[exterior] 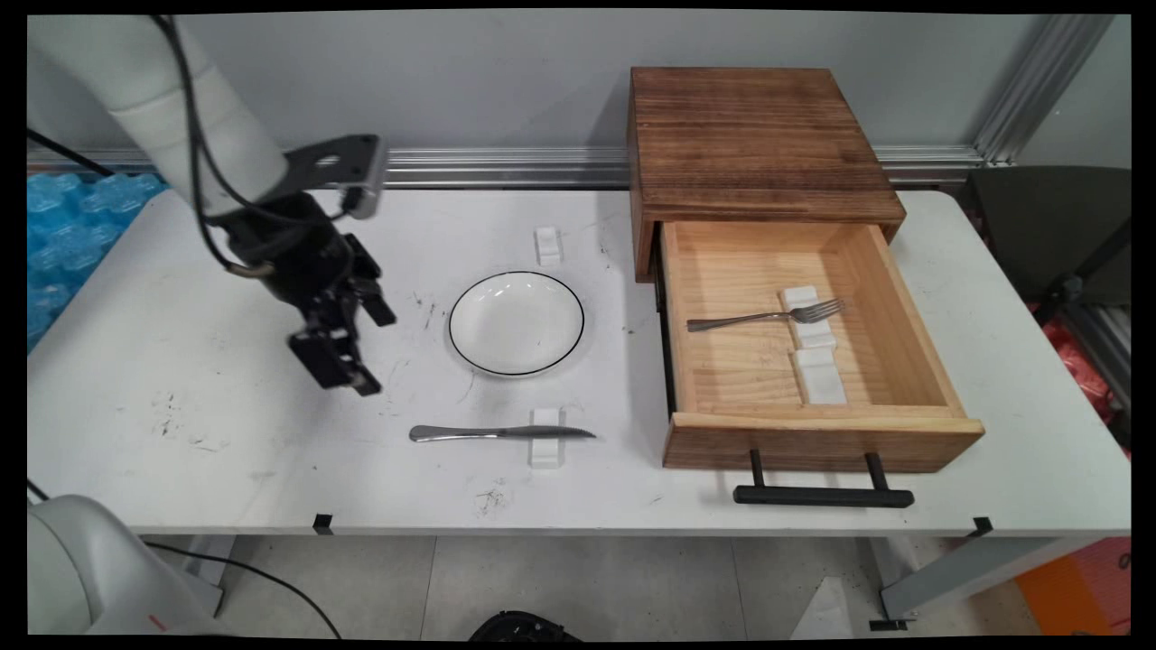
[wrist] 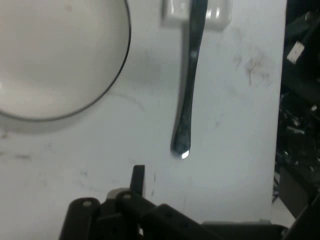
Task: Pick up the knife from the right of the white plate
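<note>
My black gripper (exterior: 375,354) hangs open and empty, tilted, well above the table's left half. A white plate (exterior: 517,322) with a thin black rim lies to its right. A silver knife (exterior: 497,433) lies nearer the front edge, its blade across a small white rest (exterior: 545,449) and its handle end toward the gripper. In the hand view, one fingertip (wrist: 138,175) rises from the bottom. The knife handle (wrist: 187,100) ends just beyond it, and the plate (wrist: 55,55) is at the upper left.
A dark wooden box (exterior: 750,135) stands at the back right, its pale drawer (exterior: 894,307) pulled out toward the front. A fork (exterior: 768,316) lies inside on a white rest (exterior: 808,329). Another rest (exterior: 547,245) sits behind the plate.
</note>
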`<state>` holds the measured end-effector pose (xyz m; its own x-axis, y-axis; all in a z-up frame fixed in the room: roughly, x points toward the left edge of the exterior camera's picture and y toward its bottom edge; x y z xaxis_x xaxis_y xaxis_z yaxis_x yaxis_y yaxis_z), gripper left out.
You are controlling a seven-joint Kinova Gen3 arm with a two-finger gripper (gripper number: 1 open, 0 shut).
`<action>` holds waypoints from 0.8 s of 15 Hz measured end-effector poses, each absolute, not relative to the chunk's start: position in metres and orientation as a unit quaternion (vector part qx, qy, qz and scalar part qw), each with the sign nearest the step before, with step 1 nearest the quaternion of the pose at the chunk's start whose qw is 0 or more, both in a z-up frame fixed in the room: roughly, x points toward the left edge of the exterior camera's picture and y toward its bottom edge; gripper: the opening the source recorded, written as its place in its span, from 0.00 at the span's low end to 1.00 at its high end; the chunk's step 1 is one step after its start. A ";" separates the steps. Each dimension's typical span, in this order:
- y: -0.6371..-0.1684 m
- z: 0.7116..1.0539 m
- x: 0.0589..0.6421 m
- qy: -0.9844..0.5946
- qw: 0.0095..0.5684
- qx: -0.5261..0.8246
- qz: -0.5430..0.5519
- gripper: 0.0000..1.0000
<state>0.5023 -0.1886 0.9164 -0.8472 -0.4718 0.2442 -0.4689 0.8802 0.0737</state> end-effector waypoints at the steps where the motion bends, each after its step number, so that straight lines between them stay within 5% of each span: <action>1: -0.190 0.907 0.485 -0.961 0.125 0.247 -0.002 1.00; 12: -0.212 0.820 0.412 -0.963 0.098 0.250 0.017 1.00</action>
